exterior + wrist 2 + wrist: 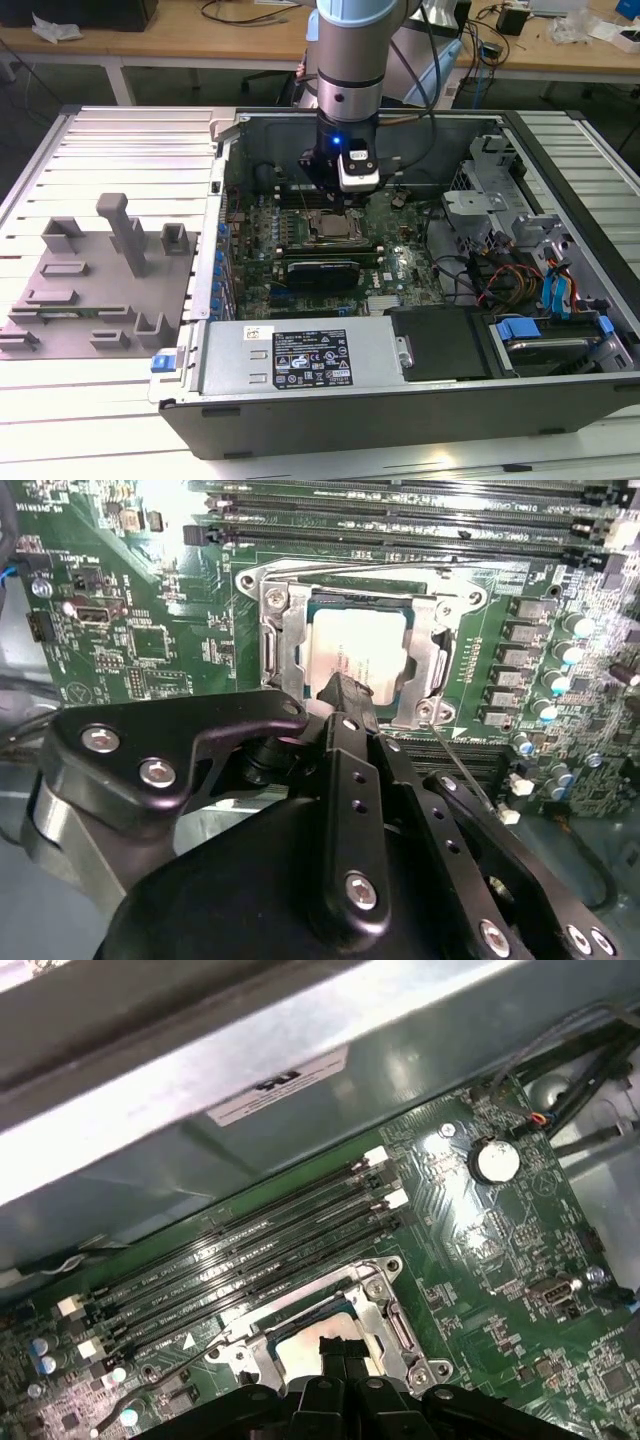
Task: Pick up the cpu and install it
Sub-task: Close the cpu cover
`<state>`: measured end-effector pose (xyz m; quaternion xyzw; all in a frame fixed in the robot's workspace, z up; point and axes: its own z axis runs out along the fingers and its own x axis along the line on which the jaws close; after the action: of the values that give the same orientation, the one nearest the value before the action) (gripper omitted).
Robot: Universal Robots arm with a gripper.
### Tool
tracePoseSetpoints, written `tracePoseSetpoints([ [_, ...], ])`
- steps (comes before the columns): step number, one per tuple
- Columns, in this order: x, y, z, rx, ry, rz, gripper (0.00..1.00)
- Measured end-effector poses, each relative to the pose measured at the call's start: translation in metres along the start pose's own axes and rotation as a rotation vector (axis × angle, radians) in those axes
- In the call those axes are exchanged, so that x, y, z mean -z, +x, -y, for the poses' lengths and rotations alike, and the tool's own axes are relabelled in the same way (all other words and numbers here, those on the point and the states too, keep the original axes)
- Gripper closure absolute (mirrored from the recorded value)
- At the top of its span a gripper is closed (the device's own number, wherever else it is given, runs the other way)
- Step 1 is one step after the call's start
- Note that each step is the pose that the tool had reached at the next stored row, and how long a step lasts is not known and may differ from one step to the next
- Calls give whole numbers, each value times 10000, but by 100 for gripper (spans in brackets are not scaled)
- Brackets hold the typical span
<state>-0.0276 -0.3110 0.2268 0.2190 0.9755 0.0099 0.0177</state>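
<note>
Since the open computer case [420, 420] lies flat on the slatted table [120, 420], the arm [352, 60] reaches straight down into it from above. It is well apart from the grey fixture blocks [100, 290], which stand outside the case on the exterior view's left. Inside the case the green motherboard [400, 255] fills the floor under the wrist. The long memory slots [280, 1250] run just beside the square socket [278, 630] with its bright metal frame. The cpu [350, 645] lies flat inside that frame, silvery top up and level with the board, its edges bounded by the metal on every side I can see. I cannot tell whether the frame is clamped onto it or merely surrounds it. The gripper [345, 692] hangs right over the socket. Its fingers look drawn together to a narrow point with nothing between them, and the tip is at the near edge of the chip, touching it or very nearly so. My reading is that the carrying part of the job is done and the work stands at the seating stage, with the chip in place rather than in the grasp. Any move from here calls for a slow, straight vertical path. The tip sits close to the chip and the frame walls, and a sideways drag could shift the chip in its seat.
</note>
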Motion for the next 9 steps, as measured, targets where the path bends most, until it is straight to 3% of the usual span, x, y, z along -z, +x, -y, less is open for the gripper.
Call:
tracePoseSetpoints([
  [4,0,0,0,499,-14,-13,89],
  [9,-1,0,1,1595,-19,-31,89],
])
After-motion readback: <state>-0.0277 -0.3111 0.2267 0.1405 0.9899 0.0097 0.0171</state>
